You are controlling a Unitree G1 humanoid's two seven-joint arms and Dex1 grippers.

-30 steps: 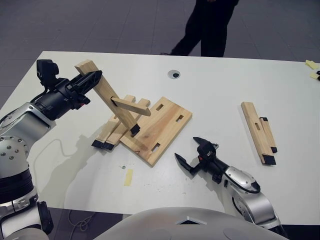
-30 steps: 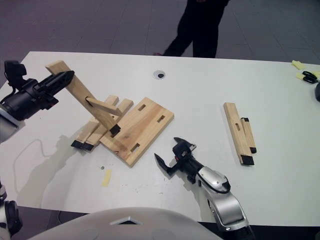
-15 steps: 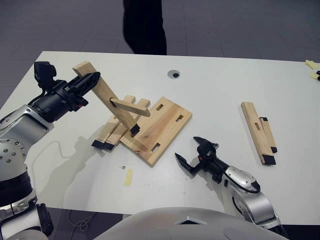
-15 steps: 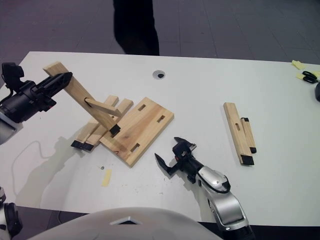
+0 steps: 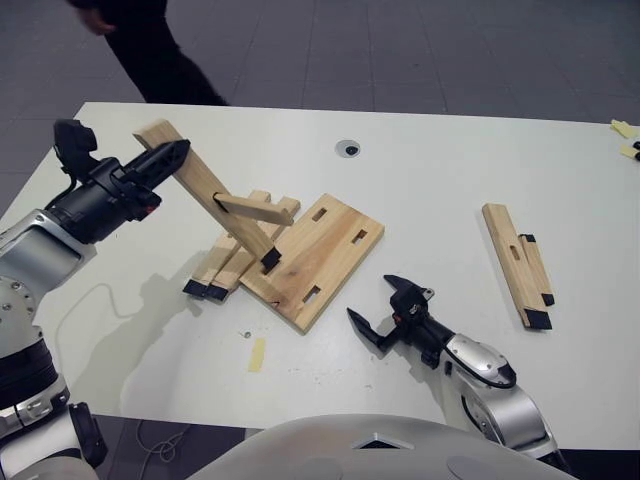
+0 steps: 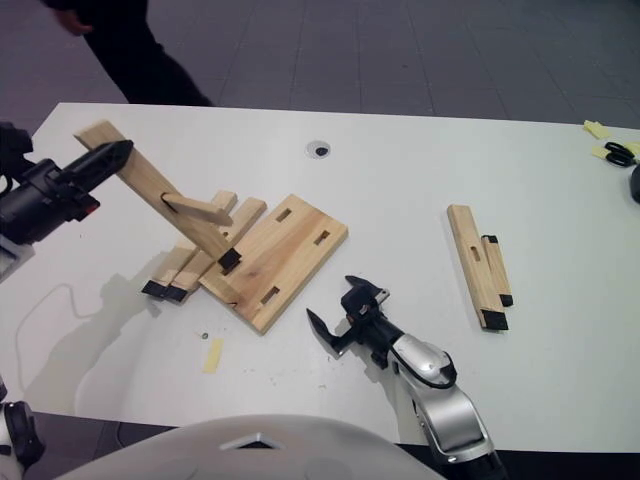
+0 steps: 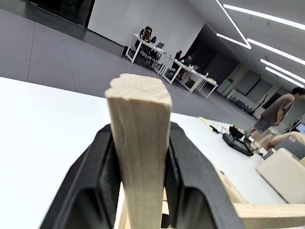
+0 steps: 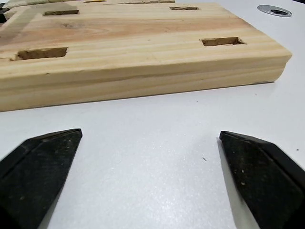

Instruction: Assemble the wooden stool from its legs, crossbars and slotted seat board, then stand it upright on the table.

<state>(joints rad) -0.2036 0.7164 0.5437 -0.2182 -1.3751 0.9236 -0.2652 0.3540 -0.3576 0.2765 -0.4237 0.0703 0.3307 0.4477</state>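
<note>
Flat on the white table (image 5: 440, 190): pale slotted wooden seat board (image 5: 320, 255). Slanted over its left edge: long wooden leg with crossbar (image 5: 215, 195), clamped by black left gripper (image 5: 160, 162). Black right gripper (image 5: 370, 298) gaping, empty (just beside board). Probably leg fitting; next calls for slot alignment.

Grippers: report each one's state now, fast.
Left gripper: closed on the wooden leg.
Right gripper: open, holding nothing.

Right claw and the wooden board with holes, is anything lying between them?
No. The right wrist view shows just a bare stretch of white table between the open right gripper and the near edge of the slotted seat board.
</note>
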